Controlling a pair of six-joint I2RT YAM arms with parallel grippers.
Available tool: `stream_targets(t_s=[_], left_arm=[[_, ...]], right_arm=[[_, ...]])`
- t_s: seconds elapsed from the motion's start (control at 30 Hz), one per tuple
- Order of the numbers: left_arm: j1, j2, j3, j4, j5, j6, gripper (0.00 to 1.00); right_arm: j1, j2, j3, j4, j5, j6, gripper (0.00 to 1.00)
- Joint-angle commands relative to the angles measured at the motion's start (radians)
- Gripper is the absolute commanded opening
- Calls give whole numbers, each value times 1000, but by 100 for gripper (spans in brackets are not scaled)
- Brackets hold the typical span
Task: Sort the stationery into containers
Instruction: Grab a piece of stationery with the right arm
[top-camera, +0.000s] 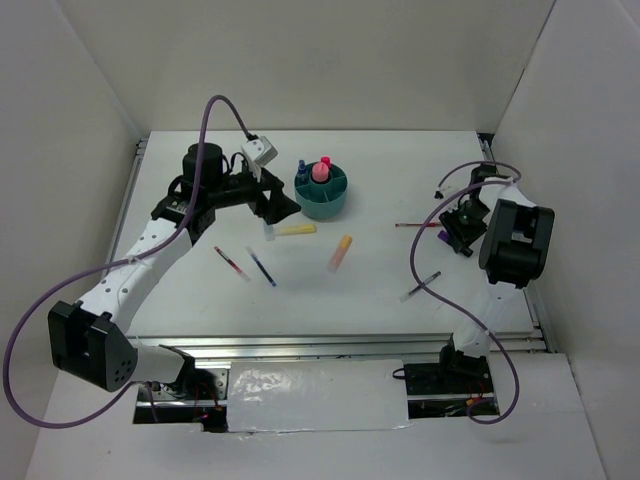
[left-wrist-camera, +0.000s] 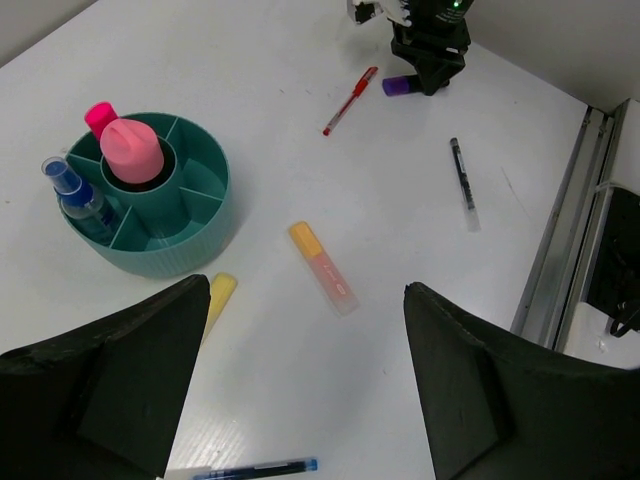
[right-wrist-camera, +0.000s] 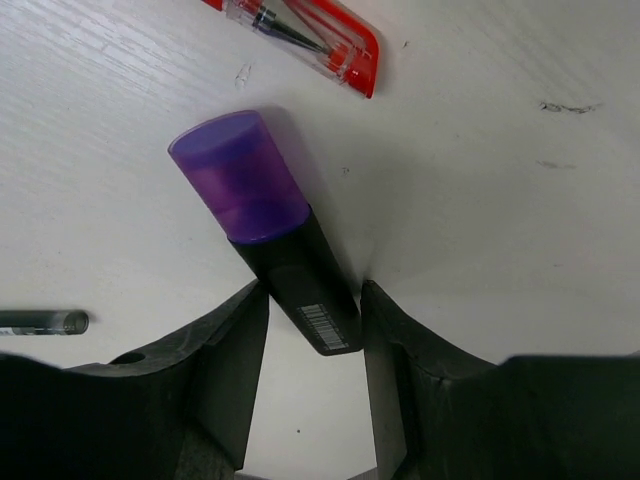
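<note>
The teal organizer (top-camera: 322, 204) (left-wrist-camera: 190, 240) holds a pink marker (left-wrist-camera: 130, 152) in its central cup and a blue-capped bottle (left-wrist-camera: 78, 196) in a side compartment. My left gripper (top-camera: 281, 206) (left-wrist-camera: 306, 335) hovers open just left of it, above bare table. On the table lie a yellow marker (top-camera: 296, 230), an orange marker (top-camera: 340, 252) (left-wrist-camera: 322, 267), and a red pen (top-camera: 231, 263) beside a blue pen (top-camera: 262, 267). At the right, my right gripper (top-camera: 460, 232) (right-wrist-camera: 312, 295) has both fingertips against the black rear end of a purple-capped marker (right-wrist-camera: 262, 205) that lies on the table.
A red pen (top-camera: 413, 225) (right-wrist-camera: 305, 32) lies just beyond the purple marker. A black-and-clear pen (top-camera: 420, 287) (left-wrist-camera: 463, 185) lies nearer the right arm's base. Metal rails (top-camera: 535, 310) edge the table, with white walls close around it.
</note>
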Motion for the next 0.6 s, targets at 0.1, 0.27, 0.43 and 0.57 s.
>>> stream_targets(t_s=[0.1,0.27,0.43,0.57], left_arm=[[9,16,-6,74,41,-45,90],[9,12,-18,100,46,-93,89],[6,-5,-18,126,-52,-218,89],[5,-10,23,85,-97,-292,90]], right_arm=[[10,58,72,-90,25,-33,40],[12,21,61,-118,7,-39,14],[38,-132,76,-211,-123,-44,4],[114,-317,147,-285,-246,25,0]])
